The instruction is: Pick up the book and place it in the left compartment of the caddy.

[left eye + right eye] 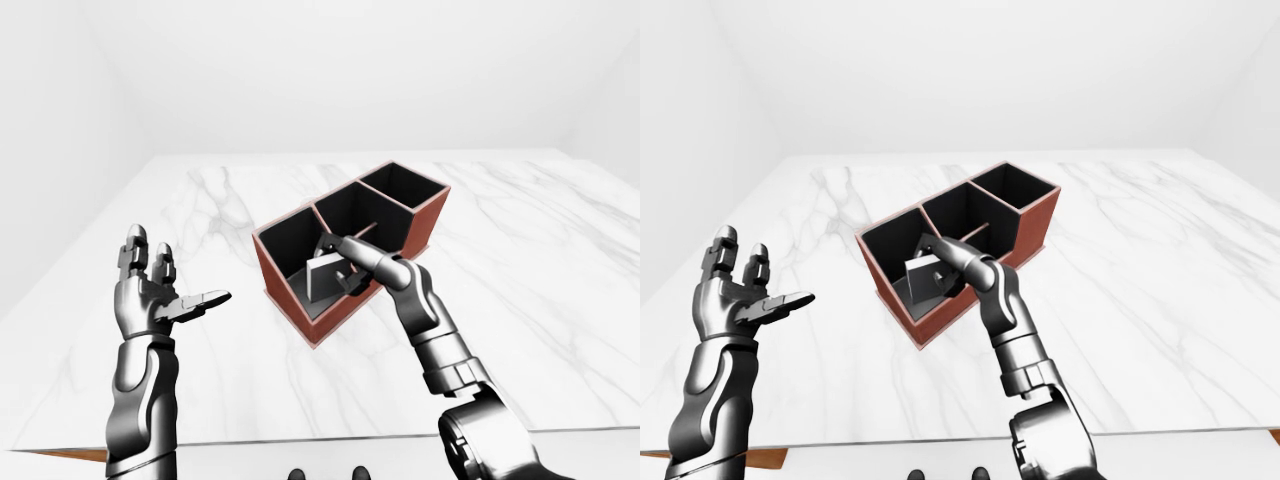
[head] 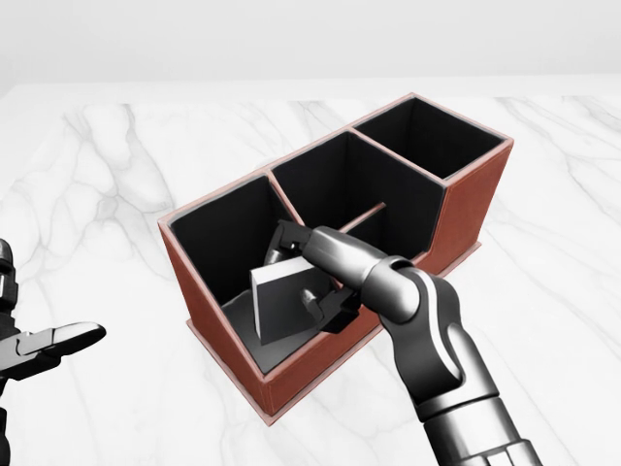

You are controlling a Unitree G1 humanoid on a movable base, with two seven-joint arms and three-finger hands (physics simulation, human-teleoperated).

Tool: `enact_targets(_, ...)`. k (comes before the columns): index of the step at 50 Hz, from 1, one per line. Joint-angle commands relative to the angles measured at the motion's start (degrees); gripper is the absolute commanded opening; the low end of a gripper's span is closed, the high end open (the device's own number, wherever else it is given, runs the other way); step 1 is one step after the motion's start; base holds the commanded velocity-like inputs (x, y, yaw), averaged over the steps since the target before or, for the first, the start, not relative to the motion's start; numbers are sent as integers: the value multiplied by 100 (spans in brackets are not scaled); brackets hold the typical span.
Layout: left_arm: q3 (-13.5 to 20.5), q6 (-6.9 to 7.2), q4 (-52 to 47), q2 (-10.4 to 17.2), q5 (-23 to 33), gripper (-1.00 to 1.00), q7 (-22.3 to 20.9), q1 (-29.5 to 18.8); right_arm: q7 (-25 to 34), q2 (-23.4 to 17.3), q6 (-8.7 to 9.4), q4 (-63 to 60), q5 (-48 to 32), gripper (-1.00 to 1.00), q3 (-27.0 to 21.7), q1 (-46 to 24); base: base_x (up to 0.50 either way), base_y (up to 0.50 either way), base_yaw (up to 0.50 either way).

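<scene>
- Reaching in from the table's (image 2: 116,175) near edge, the right hand (image 2: 315,277) pinches the grey book (image 2: 281,306), fingers closed round it.
- Tilted, the book sits low inside the left compartment of the brown caddy (image 2: 466,209).
- Left hand (image 1: 160,295) hangs spread and empty, well apart, over the table's near left.
</scene>
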Motion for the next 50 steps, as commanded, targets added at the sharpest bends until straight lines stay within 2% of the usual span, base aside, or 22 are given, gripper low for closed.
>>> enact_targets(1, -3, 0, 13, 0, -28, 100, -17, -3, -172, 61, 0, 102, 210, -100, -63, -83, 0, 0, 0)
enact_targets(22, 4, 0, 14, 3, -36, 100, -22, -4, -165, 109, 0, 103, -2, -100, -30, -157, 0, 0, 0)
enact_targets(24, 4, 0, 16, 3, -38, 100, -22, -4, -154, 109, 0, 104, -6, -69, -31, -149, 0, 0, 0)
enact_targets(25, 3, 0, 18, 4, -36, 100, -22, -5, -164, 105, 0, 104, -12, 30, -37, -137, 0, 0, 0)
enact_targets(26, 2, 0, 25, 5, -36, 100, -24, -8, -165, 106, 0, 96, -11, 40, -41, -133, 0, 0, 0)
enact_targets(27, 2, 0, 26, 5, -36, 100, -24, -8, -165, 106, 0, 95, -11, 40, -41, -133, 0, 0, 0)
enact_targets(28, -2, 0, 43, 4, -30, 100, -25, -11, -175, 108, 0, 100, -5, 96, -48, -119, 0, 0, 0)
enact_targets(50, 7, 0, -49, -1, -34, 100, -5, 11, -164, 111, 0, -46, -4, 100, -32, 3, 0, 0, 0)
